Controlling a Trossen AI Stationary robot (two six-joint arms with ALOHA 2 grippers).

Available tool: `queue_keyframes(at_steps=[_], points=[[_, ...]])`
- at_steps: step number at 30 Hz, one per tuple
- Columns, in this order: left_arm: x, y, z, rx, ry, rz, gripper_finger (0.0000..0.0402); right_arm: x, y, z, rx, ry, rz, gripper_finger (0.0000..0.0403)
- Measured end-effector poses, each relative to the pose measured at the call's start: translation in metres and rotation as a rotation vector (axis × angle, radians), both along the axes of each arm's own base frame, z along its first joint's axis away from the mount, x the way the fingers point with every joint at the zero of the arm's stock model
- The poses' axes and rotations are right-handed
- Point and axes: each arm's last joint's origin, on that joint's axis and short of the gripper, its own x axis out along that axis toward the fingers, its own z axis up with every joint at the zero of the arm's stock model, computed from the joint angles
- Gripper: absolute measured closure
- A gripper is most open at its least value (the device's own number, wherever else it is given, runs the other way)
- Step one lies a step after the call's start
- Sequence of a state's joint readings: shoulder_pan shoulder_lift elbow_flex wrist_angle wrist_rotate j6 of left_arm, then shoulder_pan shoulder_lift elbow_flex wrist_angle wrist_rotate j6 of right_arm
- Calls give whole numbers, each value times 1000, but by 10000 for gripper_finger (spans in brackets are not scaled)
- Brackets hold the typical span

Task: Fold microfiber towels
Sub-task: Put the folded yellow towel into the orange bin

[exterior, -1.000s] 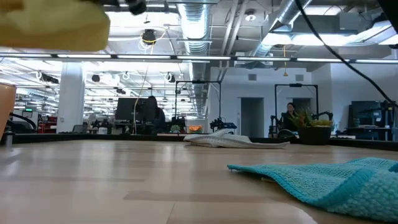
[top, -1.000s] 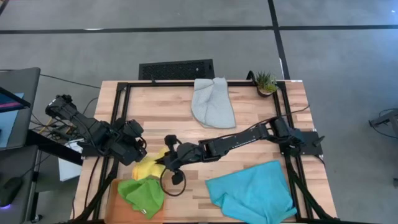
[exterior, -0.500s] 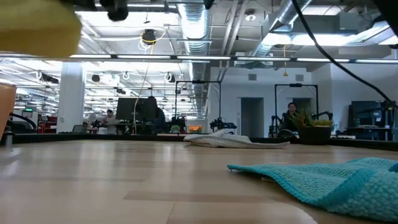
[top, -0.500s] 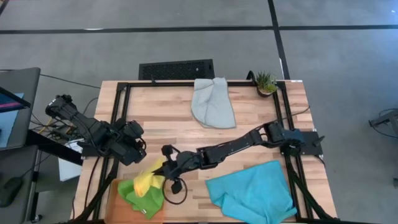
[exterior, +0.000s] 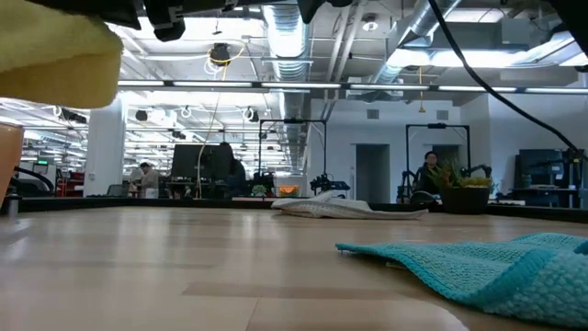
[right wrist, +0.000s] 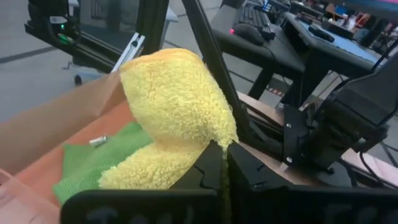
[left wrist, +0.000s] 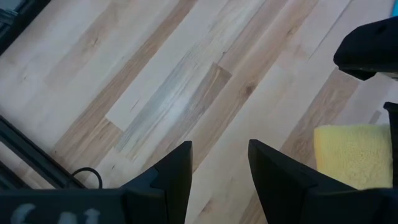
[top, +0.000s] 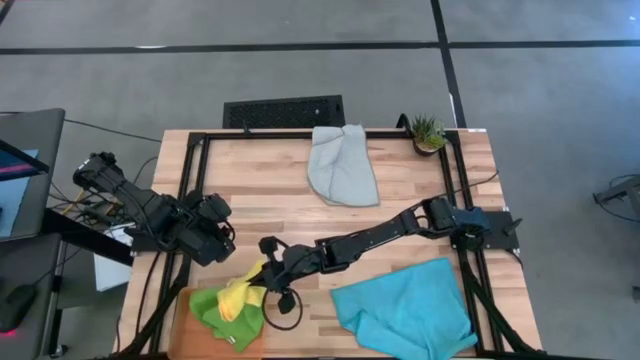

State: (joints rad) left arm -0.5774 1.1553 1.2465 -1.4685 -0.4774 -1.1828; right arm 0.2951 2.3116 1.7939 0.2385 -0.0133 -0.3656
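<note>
Yellow towel point(top: 240, 296): folded, thick-piled, hanging lower left in the high view, over the green towel; seen close in the right wrist view point(right wrist: 174, 118).
Right gripper point(top: 262, 288): fingers pinched on the yellow towel's edge, arm stretched across the table from the right.
Green towel point(top: 226, 314): crumpled on the orange tray point(top: 187, 322), lower left corner.
Left gripper point(left wrist: 217, 162): fingers narrowly parted, holding nothing, over bare wood; left arm point(top: 170, 225) at the left edge.
Grey towel point(top: 342, 166): loosely folded, upper centre.
Turquoise towel point(top: 405, 308): largest, rumpled, lower right; in the low view it lies at lower right point(exterior: 478, 262).
Plant point(top: 427, 132): potted, upper right corner.
Table point(top: 270, 190): pale wood, black frame.
</note>
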Motion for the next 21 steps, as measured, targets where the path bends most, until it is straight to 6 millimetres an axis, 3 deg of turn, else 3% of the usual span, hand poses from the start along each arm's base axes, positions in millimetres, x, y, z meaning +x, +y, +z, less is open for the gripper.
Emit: queue_keyframes(at_steps=[10, 21], points=[[0, 0, 0, 1, 1, -1, 251, 0, 0, 0, 4, 0, 15, 317], [-1, 0, 0, -21, 19, -6, 251, 0, 0, 0, 4, 0, 15, 196]])
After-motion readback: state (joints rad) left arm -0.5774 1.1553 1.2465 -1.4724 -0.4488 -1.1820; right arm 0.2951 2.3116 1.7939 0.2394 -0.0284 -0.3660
